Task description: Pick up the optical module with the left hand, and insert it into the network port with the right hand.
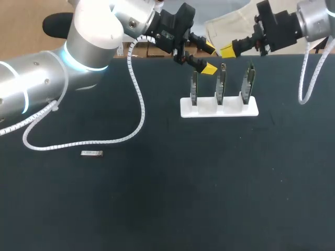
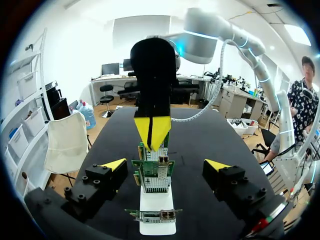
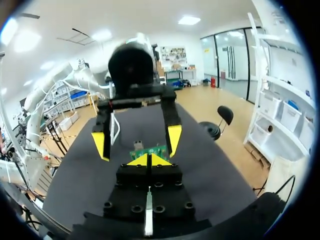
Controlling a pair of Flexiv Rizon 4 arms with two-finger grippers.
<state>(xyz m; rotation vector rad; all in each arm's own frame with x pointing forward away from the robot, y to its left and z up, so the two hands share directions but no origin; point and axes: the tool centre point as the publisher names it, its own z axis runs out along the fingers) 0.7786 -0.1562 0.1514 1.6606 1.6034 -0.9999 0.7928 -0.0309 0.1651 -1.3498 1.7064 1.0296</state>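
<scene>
Head view: module (image 1: 92, 153) lies ungrasped near the left edge of the bench (image 1: 157, 209), well apart from the card rack (image 1: 219, 107); left wrist view: left fingers (image 2: 114, 165) apart, empty; right wrist view: right fingers (image 3: 142, 160) together, empty; pick-up and insertion both remain.

The small silvery optical module (image 1: 92, 153) lay flat on the dark bench (image 1: 157, 198), well apart from three upright green network-port cards (image 1: 221, 83) standing in a white holder (image 1: 219, 108).
</scene>
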